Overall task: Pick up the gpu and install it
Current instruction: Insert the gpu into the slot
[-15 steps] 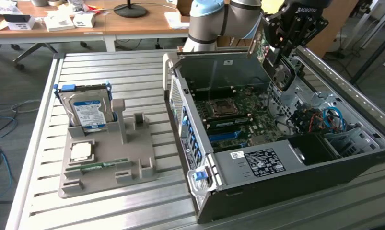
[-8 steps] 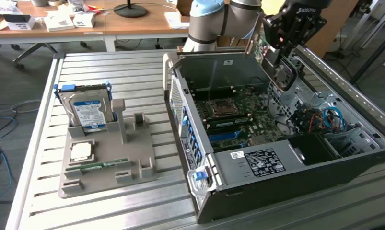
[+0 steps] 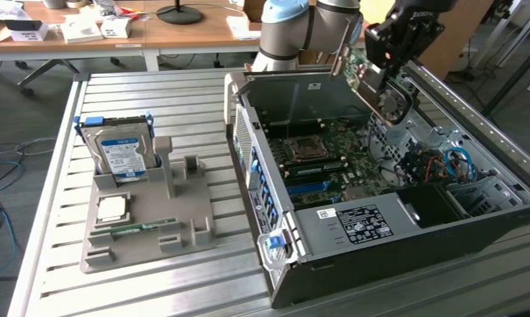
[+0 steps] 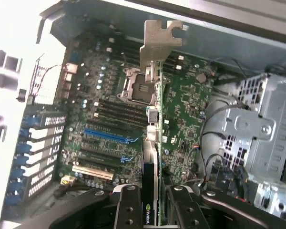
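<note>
gpu hangs in the air above the open computer case, over the end of the case that lies farthest from the camera in the exterior view. It is clear of the motherboard on the case floor and touches nothing inside.

You have the gripper coming in from above the case. Its fingers are pinching the gpu near the middle of its length, one on each flat face, so the card is seen edge-on from the wrist.

The relation that matters is this. The card's long axis runs out past the fingers both ways, ending in the silver bracket on one side. Below it, inside the case, the blue slot and the other long slots of the motherboard lie side by side. Judging from the wrist view, the card's edge crosses the line of those slots rather than lying along them, and it sits off to one side of the blue slot, not over it.

Beside the case, on the table, stands a grey holder with a hard drive upright in it, well apart from the gripper.
</note>
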Robot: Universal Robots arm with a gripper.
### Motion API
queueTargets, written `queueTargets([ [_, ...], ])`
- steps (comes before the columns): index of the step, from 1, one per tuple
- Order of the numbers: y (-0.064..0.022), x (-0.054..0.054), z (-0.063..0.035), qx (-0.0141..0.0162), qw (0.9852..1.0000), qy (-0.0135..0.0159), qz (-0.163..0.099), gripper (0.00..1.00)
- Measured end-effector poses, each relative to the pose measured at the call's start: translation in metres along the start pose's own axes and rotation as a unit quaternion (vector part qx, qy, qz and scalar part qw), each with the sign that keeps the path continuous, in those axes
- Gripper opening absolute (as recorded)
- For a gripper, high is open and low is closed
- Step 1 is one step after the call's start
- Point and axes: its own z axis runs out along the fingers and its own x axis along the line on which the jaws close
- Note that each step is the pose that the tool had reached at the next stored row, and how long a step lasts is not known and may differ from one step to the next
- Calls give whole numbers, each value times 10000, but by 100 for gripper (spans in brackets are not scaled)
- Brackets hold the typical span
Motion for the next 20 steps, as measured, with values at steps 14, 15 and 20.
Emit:
queueTargets([
  [14, 0, 0, 2, -15, 9924, 66, -1231, 26],
  [15, 0, 0, 2, -16, 9912, 70, -1318, 26],
  [20, 0, 0, 3, -22, 9844, 94, -1756, 26],
])
